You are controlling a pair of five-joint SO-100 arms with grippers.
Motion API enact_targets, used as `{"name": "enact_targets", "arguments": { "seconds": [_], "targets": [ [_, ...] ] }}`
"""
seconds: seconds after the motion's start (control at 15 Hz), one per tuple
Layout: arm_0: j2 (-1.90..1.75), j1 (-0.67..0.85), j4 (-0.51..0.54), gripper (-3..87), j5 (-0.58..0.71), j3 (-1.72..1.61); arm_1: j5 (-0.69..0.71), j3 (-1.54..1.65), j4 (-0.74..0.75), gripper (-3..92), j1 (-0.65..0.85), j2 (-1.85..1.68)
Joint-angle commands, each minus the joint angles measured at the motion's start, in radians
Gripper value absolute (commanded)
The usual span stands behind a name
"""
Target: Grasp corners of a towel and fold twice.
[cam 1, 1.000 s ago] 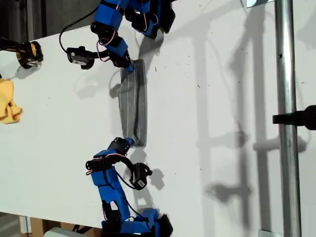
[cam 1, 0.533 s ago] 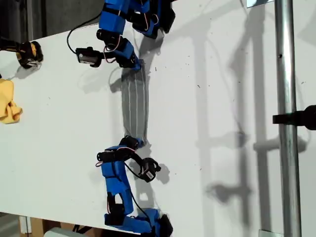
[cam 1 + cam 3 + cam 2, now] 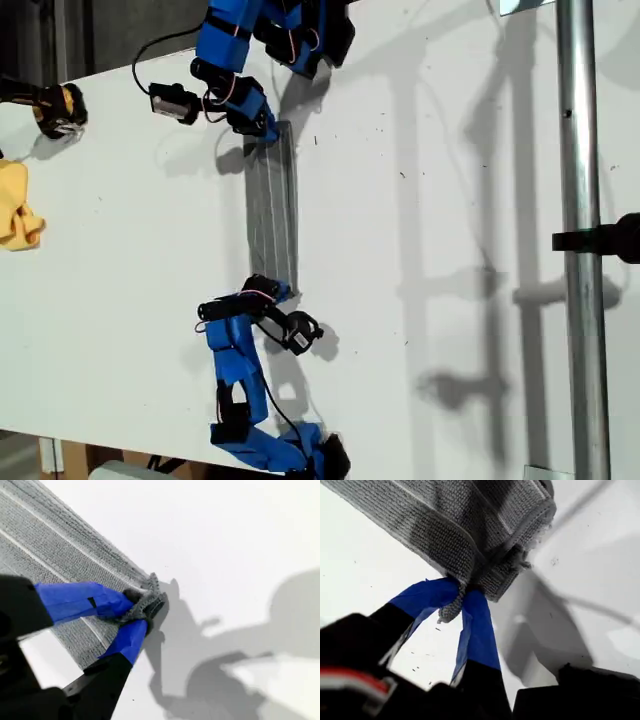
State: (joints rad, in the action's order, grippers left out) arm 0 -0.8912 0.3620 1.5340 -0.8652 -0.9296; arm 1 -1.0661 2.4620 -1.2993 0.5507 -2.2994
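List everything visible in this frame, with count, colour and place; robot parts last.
towel: 1, grey with white stripes, folded into a narrow strip on mid-table, stretched between the two grippers.
yellow cloth: 1, yellow, crumpled at the exterior view's left edge.
black-and-yellow object: 1, near the exterior view's upper left; too partial to identify.
table: 1, white, fills most of the exterior view.
metal pole: 1, silver, upright along the exterior view's right, with a black clamp on it.
arms: 2, blue and black, one at the exterior view's top, one at its bottom.
my first gripper: blue jaws shut on a towel end.
my second gripper: blue jaws shut on a towel corner.
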Motion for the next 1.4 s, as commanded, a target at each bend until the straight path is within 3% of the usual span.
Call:
{"name": "enact_targets", "arguments": {
  "seconds": [0.0,0.47,0.6,0.73,0.93,1.2,1.33],
  "targets": [
    [-0.044,0.021,0.043,29.5,0.014,0.048,-0.015,-0.025,-0.028,22.8,0.034,-0.015],
    [-0.454,0.055,0.103,31.0,0.009,-0.127,-0.012,-0.192,-0.242,26.7,0.104,-0.284],
    [-0.655,0.04,0.003,29.7,0.003,-0.331,-0.063,-0.21,-0.279,25.8,0.044,-0.479],
    [-0.9,0.017,-0.081,11.7,-0.031,-0.578,-0.198,-0.189,-0.351,24.4,-0.051,-0.64],
    [-1.315,-0.046,-0.278,5.2,-0.101,-1.057,-0.374,-0.13,-0.388,21.3,-0.222,-0.865],
    [-1.902,-0.143,-0.518,-1.4,-0.249,-1.669,-0.387,-0.126,-0.39,20.1,-0.209,-0.741],
    [-2.212,-0.17,-0.528,-1.6,-0.291,-1.885,-0.351,-0.126,-0.387,22.5,-0.16,-0.563]
  ]
}}
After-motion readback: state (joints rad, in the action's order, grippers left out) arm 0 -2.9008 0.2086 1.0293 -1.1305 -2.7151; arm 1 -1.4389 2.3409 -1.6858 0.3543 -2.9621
